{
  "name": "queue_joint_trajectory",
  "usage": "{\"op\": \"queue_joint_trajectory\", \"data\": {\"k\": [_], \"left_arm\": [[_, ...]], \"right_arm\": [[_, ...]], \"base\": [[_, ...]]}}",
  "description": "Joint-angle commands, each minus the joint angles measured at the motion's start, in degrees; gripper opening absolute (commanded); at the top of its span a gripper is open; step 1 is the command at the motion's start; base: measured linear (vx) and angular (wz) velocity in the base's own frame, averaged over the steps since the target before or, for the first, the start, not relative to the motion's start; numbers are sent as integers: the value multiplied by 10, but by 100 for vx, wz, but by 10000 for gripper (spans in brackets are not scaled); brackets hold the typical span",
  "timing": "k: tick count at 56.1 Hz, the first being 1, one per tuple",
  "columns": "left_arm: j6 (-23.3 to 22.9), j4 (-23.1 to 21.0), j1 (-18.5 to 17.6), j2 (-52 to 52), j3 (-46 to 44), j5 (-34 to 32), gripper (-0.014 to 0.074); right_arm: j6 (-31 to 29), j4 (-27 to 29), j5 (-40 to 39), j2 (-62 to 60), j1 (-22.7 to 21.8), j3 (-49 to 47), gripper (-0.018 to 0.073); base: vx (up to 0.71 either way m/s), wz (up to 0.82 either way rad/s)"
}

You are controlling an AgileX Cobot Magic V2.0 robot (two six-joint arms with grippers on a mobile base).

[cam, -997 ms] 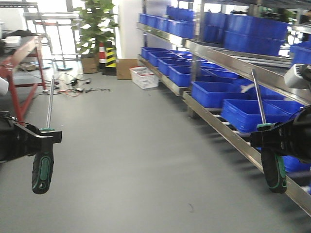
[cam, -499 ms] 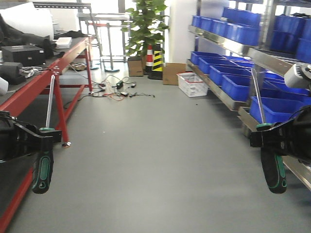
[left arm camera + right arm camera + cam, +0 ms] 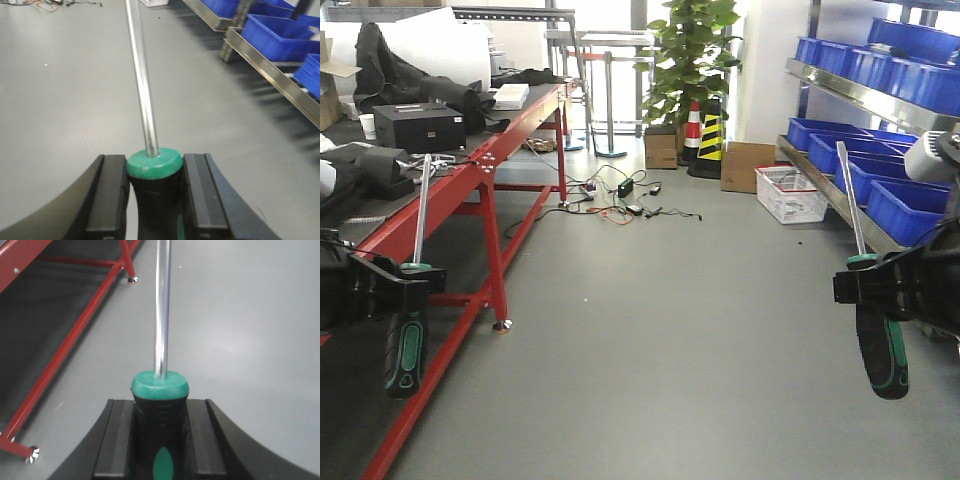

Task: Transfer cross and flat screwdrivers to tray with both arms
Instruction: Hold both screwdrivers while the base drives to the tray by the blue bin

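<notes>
Compared with half a second ago, I see both grips unchanged and both tools at the same spots in the front view. The surroundings have swung: the red workbench now reaches far into the left half, the plant sits further right, and the blue bins have receded to the right edge.

The left screwdriver and the right screwdriver are each held above the grey floor, well apart at opposite sides of the front view. Each long axis is near vertical, with the black-and-green handle hanging down and the steel shaft pointing up. The left shaft leans slightly right towards its tip, the right shaft slightly left. I cannot tell the tip types with certainty.

In the left wrist view, the fingers of the left gripper pinch the handle just under its green collar, both pads touching it. In the right wrist view, the right gripper clamps its handle the same way, pads flush against the black grip.
</notes>
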Motion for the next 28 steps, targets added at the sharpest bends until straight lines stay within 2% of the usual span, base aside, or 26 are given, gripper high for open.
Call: {"op": "queue_joint_trajectory", "data": {"k": [1, 14, 28], "left_arm": [[-2, -19, -3, -16, -15, -37, -1], [-2, -19, -3, -16, -15, -37, -1], [-2, -19, -3, -16, -15, -37, -1]], "right_arm": [[-3, 5, -49, -14, -1, -22, -8], [-3, 5, -49, -14, -1, -22, -8], [-3, 5, -49, -14, -1, -22, -8]], "base": [[56, 12], [55, 3], [51, -18]]}}
